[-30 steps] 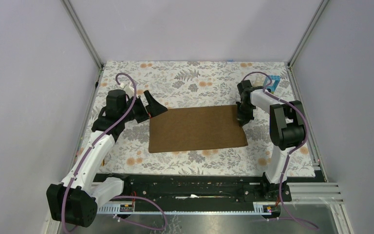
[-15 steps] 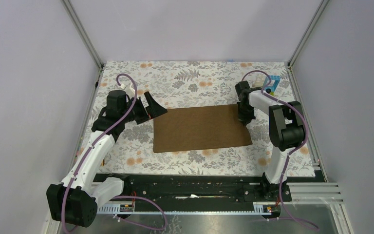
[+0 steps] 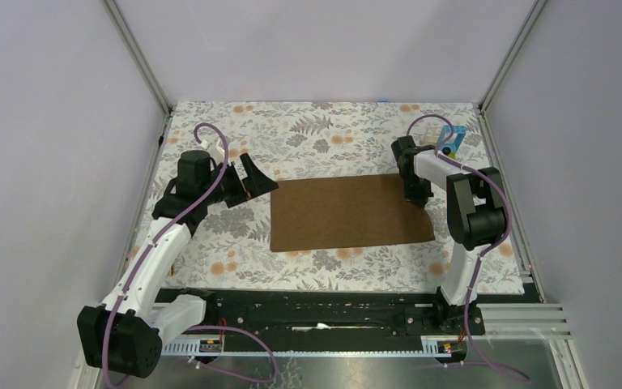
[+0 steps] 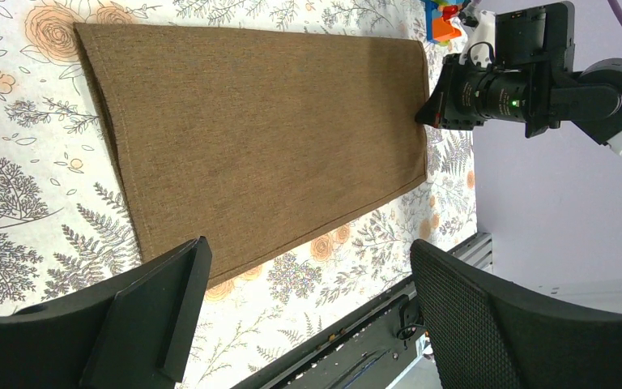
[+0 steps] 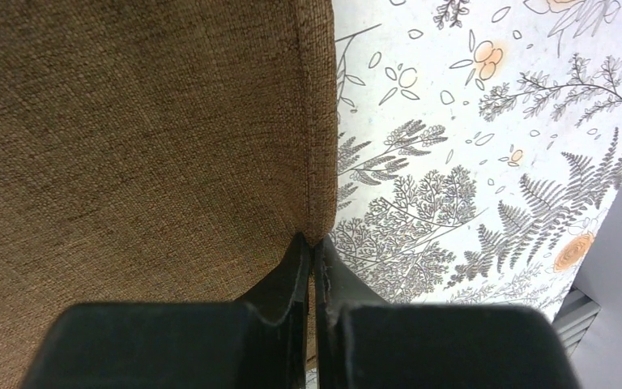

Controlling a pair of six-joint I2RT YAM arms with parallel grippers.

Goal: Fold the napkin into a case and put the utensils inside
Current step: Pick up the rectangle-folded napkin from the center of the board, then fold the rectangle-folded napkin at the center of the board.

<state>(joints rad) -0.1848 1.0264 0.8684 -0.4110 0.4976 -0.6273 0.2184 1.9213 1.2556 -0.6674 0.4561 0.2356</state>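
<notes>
The brown napkin [image 3: 348,212] lies flat as a wide rectangle on the floral covering, and it also shows in the left wrist view [image 4: 259,138] and the right wrist view [image 5: 129,138]. My right gripper [image 3: 418,197] is shut on the napkin's right hem, which is pinched between its fingertips [image 5: 314,243]; the left wrist view shows that gripper [image 4: 433,113] at the cloth's far edge. My left gripper [image 3: 253,180] hovers open just left of the napkin, with nothing between its fingers [image 4: 308,247]. The utensils are out of view.
A small stack of colourful toy blocks [image 3: 451,139] stands at the back right corner, behind the right arm. The floral table covering [image 3: 332,134] is bounded by grey walls and metal posts. A black rail [image 3: 332,312] runs along the near edge.
The right gripper has dragged the napkin to the right; its left edge now lies farther from the left gripper. The left arm has stayed put.
</notes>
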